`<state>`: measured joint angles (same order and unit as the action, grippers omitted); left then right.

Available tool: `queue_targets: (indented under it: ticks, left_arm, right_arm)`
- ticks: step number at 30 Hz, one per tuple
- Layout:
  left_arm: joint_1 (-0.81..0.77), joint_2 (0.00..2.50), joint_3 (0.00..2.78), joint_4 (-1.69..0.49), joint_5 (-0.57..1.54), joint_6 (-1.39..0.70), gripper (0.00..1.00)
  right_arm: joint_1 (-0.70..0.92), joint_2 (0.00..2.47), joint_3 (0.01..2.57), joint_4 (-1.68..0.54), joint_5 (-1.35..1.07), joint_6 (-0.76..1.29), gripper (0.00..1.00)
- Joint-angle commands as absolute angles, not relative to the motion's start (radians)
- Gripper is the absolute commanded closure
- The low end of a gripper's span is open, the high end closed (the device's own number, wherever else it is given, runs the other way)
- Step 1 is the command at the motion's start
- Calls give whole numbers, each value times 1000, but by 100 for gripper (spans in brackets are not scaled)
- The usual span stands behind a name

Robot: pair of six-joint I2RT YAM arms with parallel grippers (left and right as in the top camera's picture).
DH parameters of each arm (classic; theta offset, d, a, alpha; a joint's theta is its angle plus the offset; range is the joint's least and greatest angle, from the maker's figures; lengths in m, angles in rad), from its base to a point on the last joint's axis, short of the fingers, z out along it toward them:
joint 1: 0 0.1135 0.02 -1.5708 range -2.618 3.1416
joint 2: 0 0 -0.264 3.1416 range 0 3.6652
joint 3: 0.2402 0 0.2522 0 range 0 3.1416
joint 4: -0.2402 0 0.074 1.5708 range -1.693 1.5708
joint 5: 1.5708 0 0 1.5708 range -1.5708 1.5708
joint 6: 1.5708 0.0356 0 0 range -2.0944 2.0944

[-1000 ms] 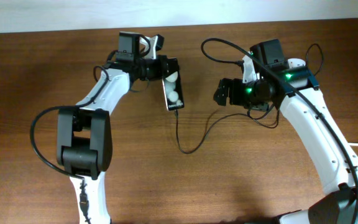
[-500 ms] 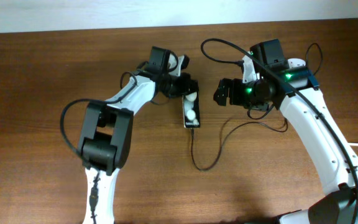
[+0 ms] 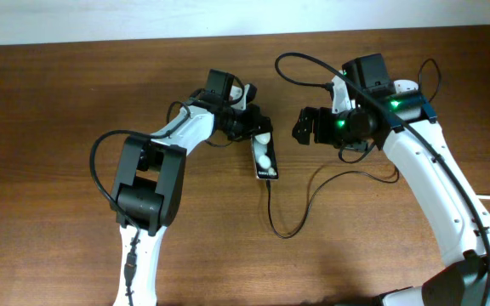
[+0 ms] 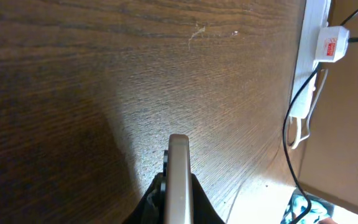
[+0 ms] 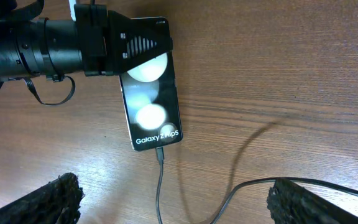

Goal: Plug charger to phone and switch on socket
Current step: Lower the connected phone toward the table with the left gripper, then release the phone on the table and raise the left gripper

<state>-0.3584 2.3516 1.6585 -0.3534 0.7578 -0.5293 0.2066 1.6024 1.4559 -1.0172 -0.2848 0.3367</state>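
Already plugged: left tool [image 5: 140, 45] clamps glossy black rectangular phone [image 5: 151, 115]; right tool [image 3: 306, 127] gapes. Lay phone flat, thin black cable [image 5: 159, 186] slack.

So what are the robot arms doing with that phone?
The left gripper is clamped on one end of the phone. The black charger cable is plugged into the phone's other end. The right gripper is open nearby and holds nothing.

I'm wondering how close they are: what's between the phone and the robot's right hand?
Mostly bare wooden table. In the right wrist view, the charger cable runs from the phone across that stretch toward the open right hand.
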Motion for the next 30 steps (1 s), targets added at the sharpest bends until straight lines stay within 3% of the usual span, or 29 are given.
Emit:
queue_targets:
  ticks: [1,5,7,8,11,12,13,14,21,30]
  left_arm:
    - [-361,2373,1663,-364,719,-597,100]
    - [-361,2373,1663,-384,683,-618,94]
    - [-361,2373,1663,-384,683,-617,81]
    - [-361,2373,1663,-384,683,-617,67]
    - [-361,2373,1663,-384,683,-617,53]
    - [-361,2373,1663,-384,683,-617,43]
    - [-361,2373,1663,-384,683,-617,18]
    - [-361,2373,1663,-384,683,-617,1]
    - [-361,2373,1663,-397,677,-618,1]
    - [-361,2373,1733,-694,402,-704,1]
  right_arm:
    - [210,1581,1460,-1015,-276,333,1]
    - [210,1581,1460,-1015,-276,333,1]
    - [210,1581,1460,-1015,-276,333,1]
    - [210,1581,1460,-1015,-276,333,1]
    - [210,1581,1460,-1015,-276,333,1]
    - [210,1581,1460,-1015,-276,333,1]
    - [210,1581,1460,-1015,-276,333,1]
    - [210,1581,1460,-1015,-276,333,1]
    - [210,1581,1460,-1016,-276,333,1]
    - [210,1581,1460,-1015,-276,332,1]
